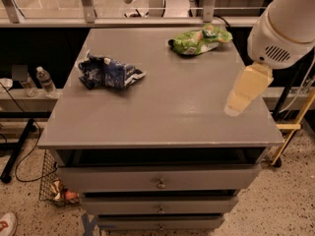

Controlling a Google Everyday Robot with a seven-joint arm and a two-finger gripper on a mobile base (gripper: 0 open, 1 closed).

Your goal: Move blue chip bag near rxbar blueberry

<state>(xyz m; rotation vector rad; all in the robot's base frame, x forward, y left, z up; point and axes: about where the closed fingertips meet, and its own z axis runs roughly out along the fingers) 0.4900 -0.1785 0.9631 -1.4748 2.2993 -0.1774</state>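
Note:
The blue chip bag (109, 73) is crinkled navy foil with white print, lying on the left part of the grey table top (162, 107). I cannot make out the rxbar blueberry as a separate thing; it is hidden or out of view. My gripper (244, 91) hangs pale yellow under the white arm (285, 28), above the table's right edge, far to the right of the chip bag and holding nothing I can see.
A bright green bag (199, 39) lies at the table's back right. The table is a drawer cabinet with knobs (160, 183) at the front. Water bottles (46, 81) stand on a low shelf at left. A wire basket (56, 188) sits on the floor.

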